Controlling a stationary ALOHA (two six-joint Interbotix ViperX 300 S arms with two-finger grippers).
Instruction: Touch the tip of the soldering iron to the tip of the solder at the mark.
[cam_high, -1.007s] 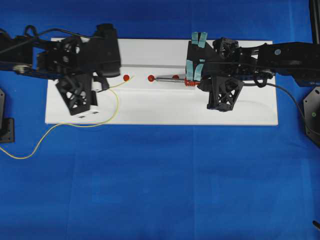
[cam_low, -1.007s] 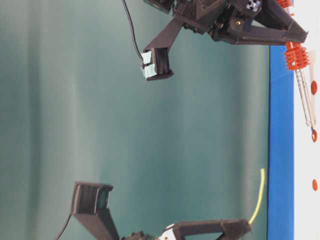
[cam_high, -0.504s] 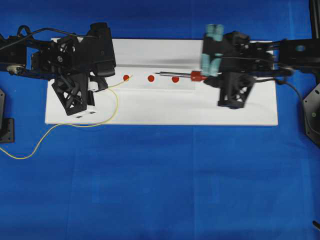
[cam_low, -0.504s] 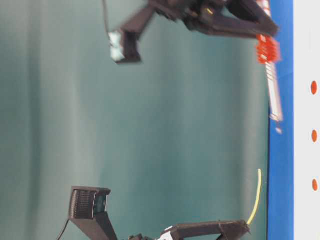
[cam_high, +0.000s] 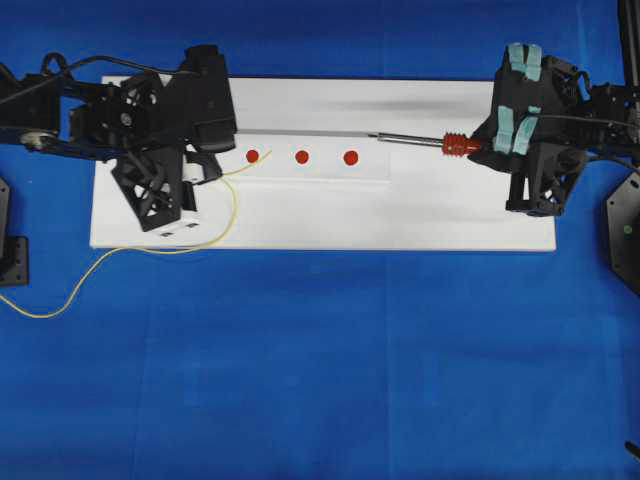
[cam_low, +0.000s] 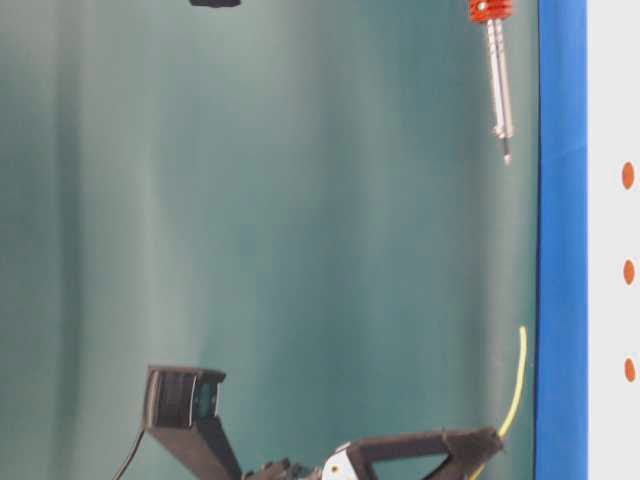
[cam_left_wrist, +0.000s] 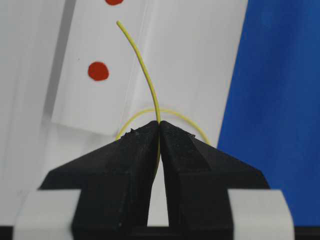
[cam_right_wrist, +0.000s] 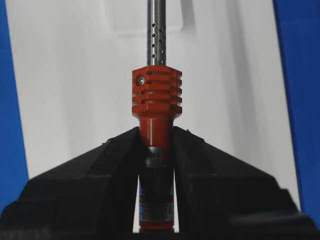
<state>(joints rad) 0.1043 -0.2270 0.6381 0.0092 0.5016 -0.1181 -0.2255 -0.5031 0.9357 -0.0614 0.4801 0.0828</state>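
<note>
The right hand (cam_right_wrist: 156, 150) is squeezed tight on the soldering iron (cam_right_wrist: 156, 125). Its two black fingers (cam_right_wrist: 107, 170) press on the orange-red body, just behind the ribbed red collar (cam_right_wrist: 156, 91). A silver shaft (cam_high: 410, 139) with little holes sticks out past the collar. From above, this hand (cam_high: 478, 145) is at the right end of the white board (cam_high: 320, 215), and the iron points left along it. The tip of the soldering iron (cam_high: 379, 136) is small and dark. It sits to the right of the three red dots (cam_high: 301, 157) and is well apart from them. In the side view the iron (cam_low: 496, 70) hangs in the air, not touching the board.

The left hand (cam_left_wrist: 159, 131) is pinched shut on the solder (cam_left_wrist: 145, 75), a thin yellow wire. The wire comes out between the fingertips (cam_left_wrist: 137, 137) and bends a little as it goes. The tip of the solder (cam_left_wrist: 118, 22) is bare and lies near a red dot (cam_left_wrist: 98, 71). From above, the wire (cam_high: 232, 205) loops behind the hand (cam_high: 215, 172), runs off the board, and trails across the blue surface (cam_high: 320, 360) to the left.

The two tips are far apart.
</note>
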